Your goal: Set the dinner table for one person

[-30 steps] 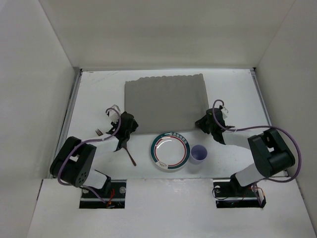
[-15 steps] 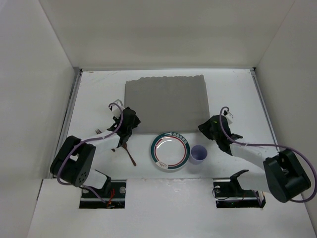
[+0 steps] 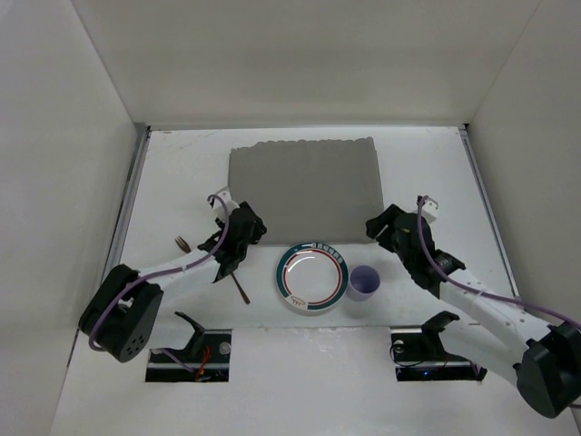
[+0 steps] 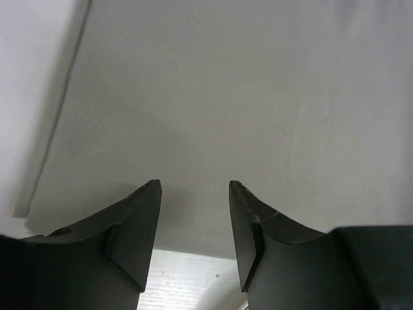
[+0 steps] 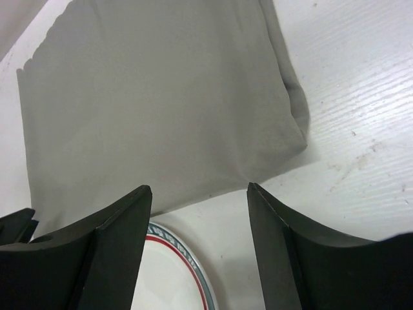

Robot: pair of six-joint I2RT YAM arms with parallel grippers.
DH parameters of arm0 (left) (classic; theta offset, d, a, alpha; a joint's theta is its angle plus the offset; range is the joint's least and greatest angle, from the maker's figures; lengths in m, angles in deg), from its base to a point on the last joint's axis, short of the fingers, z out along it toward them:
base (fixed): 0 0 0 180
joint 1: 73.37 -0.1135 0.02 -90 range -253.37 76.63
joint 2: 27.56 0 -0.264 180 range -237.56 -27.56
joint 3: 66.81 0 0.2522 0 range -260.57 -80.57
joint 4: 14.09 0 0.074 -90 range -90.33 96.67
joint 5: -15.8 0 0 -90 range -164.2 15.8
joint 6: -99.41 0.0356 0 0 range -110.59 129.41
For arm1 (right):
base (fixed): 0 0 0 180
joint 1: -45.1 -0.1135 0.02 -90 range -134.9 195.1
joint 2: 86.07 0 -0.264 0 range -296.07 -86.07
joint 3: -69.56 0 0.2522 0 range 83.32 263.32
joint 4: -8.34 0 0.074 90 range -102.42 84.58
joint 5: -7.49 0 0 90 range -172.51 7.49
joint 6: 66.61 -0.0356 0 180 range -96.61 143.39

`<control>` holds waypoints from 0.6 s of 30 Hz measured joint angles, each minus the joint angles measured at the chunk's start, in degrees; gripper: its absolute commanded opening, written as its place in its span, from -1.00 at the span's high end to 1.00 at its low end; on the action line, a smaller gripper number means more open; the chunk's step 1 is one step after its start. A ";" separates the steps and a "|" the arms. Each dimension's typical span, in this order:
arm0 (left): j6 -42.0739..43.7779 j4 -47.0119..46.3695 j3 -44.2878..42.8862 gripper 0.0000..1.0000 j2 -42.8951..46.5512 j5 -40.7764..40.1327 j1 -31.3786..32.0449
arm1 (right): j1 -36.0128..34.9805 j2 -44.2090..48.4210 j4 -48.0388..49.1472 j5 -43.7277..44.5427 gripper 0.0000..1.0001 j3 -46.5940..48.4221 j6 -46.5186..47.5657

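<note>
Evidently barely begun. Bench (image 3: 182,173) bore the placemat (image 3: 304,186) just ahead of left jaws and right jaws, each parted and empty; plate (image 3: 313,277) and cup between them, and cutlery left of them, lay off it, unplaced.

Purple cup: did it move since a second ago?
No. The purple cup still stands on the dinner table, just right of the plate, in the same spot.

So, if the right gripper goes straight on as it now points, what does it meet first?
Probably the near edge of the grey rectangular cloth placemat, just ahead of the open right gripper; depth is unclear.
</note>
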 measured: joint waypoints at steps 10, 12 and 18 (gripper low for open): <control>-7.06 4.24 4.20 0.05 5.44 -0.94 -0.11 | -1.49 1.01 -4.96 1.70 -0.35 -3.23 -0.92; -7.26 4.20 4.52 0.05 5.44 -0.35 0.02 | -2.58 3.37 -8.13 2.99 -0.30 -2.54 -0.72; -5.31 2.34 4.55 0.06 5.51 0.39 0.37 | -12.07 17.16 -21.27 6.86 0.30 3.04 0.55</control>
